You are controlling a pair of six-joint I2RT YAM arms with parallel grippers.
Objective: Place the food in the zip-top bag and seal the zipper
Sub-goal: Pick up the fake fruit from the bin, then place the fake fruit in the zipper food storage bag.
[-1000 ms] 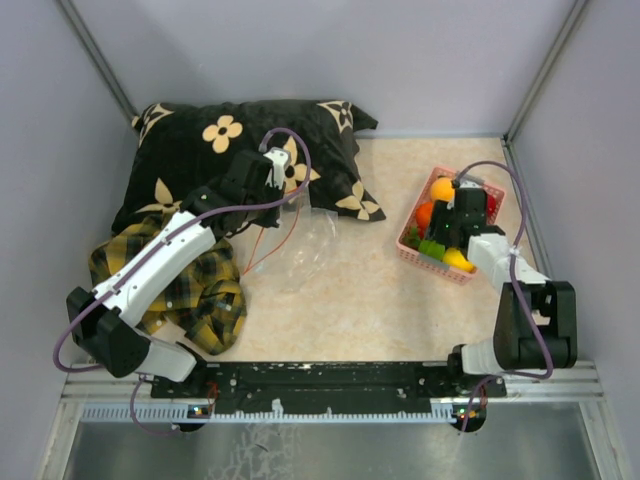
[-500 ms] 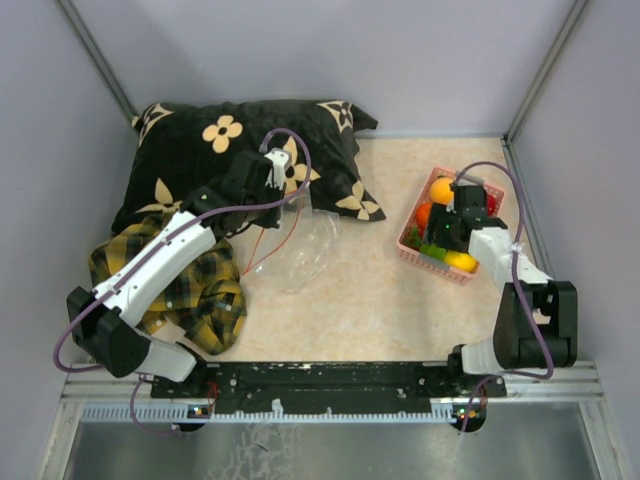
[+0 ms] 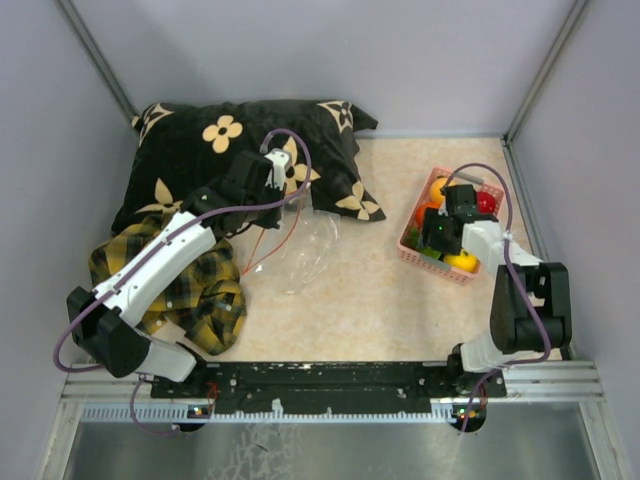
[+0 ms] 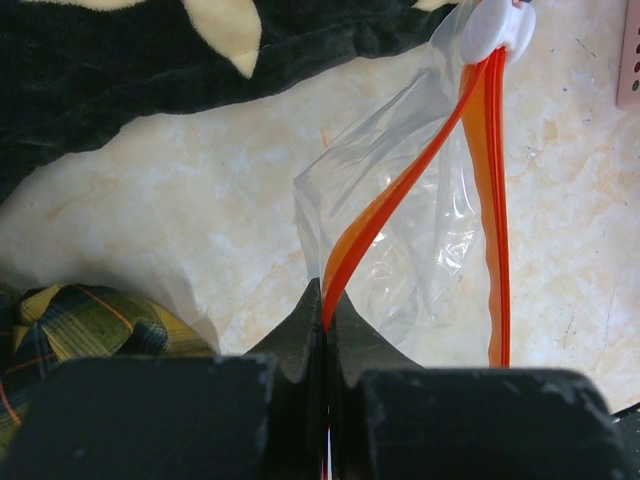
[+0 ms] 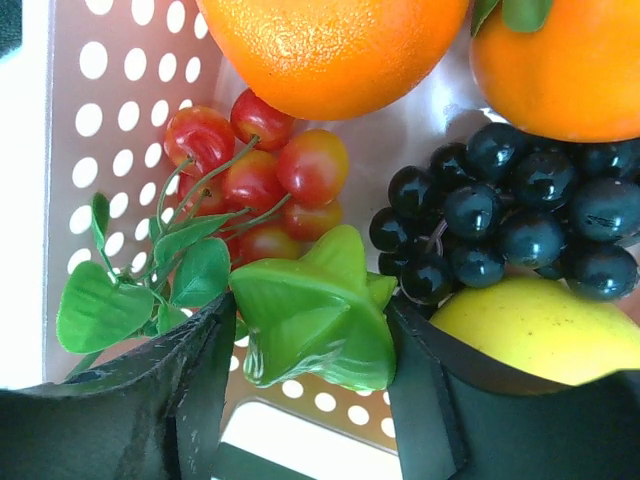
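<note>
left gripper (image 4: 326, 312) clamps the zipper (image 4: 398, 205) of the bag (image 4: 372, 150). right gripper (image 5: 308, 335), spread, straddles the green piece (image 5: 318, 300) in the basket (image 5: 95, 110): picking step; next, close and lift.

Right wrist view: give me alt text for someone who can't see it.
The right hand has its two black fingers on either side of a green star-shaped toy fruit in a pink perforated basket. Around it lie red cherries, dark grapes, a yellow lemon and two oranges.
</note>
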